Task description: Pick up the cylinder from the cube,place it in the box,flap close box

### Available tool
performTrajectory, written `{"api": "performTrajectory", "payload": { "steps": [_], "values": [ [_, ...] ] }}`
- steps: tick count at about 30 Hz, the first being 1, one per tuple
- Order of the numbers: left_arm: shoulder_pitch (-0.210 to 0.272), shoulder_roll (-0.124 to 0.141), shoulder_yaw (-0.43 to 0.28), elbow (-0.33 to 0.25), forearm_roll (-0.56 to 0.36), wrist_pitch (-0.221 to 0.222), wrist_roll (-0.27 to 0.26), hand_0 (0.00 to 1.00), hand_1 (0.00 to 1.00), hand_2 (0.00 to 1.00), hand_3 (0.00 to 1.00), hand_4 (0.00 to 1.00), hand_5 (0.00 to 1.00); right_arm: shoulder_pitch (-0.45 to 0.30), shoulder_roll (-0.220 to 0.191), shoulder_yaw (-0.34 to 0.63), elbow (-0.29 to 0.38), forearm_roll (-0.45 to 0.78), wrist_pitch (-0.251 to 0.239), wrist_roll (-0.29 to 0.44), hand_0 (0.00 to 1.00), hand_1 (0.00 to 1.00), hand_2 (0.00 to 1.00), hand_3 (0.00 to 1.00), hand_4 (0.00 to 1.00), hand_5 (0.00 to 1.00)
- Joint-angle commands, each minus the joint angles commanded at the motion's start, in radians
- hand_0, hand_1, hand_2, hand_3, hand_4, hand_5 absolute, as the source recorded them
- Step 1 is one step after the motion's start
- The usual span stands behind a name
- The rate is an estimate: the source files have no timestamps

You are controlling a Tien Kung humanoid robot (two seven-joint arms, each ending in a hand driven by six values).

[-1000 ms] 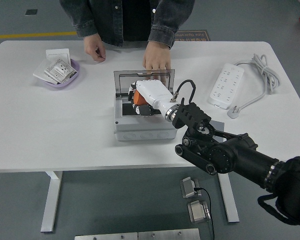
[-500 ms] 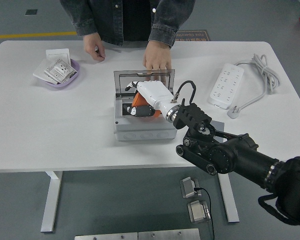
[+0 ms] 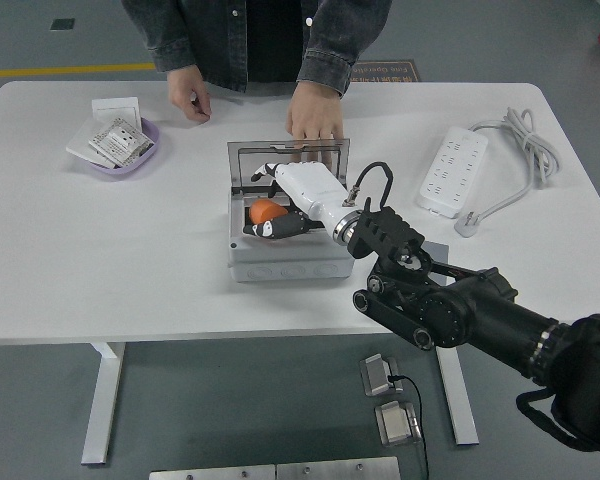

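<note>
Placement of the cylinder [image 3: 267,210] is judged to be the step in hand. The orange piece is seen lying inside the grey box [image 3: 285,258], which sits near the middle of the bench [image 3: 130,260], and it is no longer gripped. The right robot hand [image 3: 276,200] is held over the box interior with its fingers [image 3: 270,229] spread and nothing pinched between them; the cylinder is just beside them. The box lid [image 3: 290,150] stands upright at the far side, and a person's hand [image 3: 314,122] rests on the bench just behind it; the other hand [image 3: 189,99] lies nearer the far left edge. The left arm is not in view.

Next, the robot hand would need to be drawn clear of the box and brought behind the lid so that it can be flapped down.

Compared with a second earlier, the fingers have opened and the cylinder, then covered by the hand, is now exposed.
</note>
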Motion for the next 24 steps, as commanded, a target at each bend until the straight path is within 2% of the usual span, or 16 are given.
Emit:
{"api": "performTrajectory", "payload": {
  "steps": [3,4,7,17,24],
  "values": [
    [0.002,-0.001,-0.001,0.0,0.002,-0.001,0.0,0.64,0.655,0.487,0.619,0.688,0.42,-0.006,-0.004,0.013,0.018,-0.006,0.002,-0.003,0.148,0.236,0.513,0.769,0.976,0.529],
    [0.004,-0.002,-0.001,0.0,0.004,-0.002,0.0,0.639,0.655,0.474,0.618,0.686,0.412,-0.011,-0.011,0.022,0.031,-0.011,0.004,-0.006,0.15,0.219,0.475,0.765,0.98,0.534],
    [0.008,-0.003,0.0,0.0,0.003,-0.002,0.0,0.639,0.655,0.474,0.618,0.686,0.412,-0.021,-0.03,0.045,0.063,-0.028,0.007,-0.012,0.15,0.219,0.475,0.765,0.98,0.534],
    [0.015,-0.01,0.0,0.0,0.001,-0.002,-0.002,0.639,0.655,0.468,0.615,0.684,0.406,-0.072,-0.124,0.158,0.194,-0.12,0.037,-0.051,0.152,0.209,0.464,0.756,0.98,0.55],
    [0.021,-0.012,0.001,0.0,-0.007,0.0,-0.003,0.639,0.655,0.469,0.615,0.683,0.403,-0.12,-0.194,0.248,0.328,-0.177,0.081,-0.094,0.148,0.202,0.461,0.752,0.981,0.558]
  ]
}}
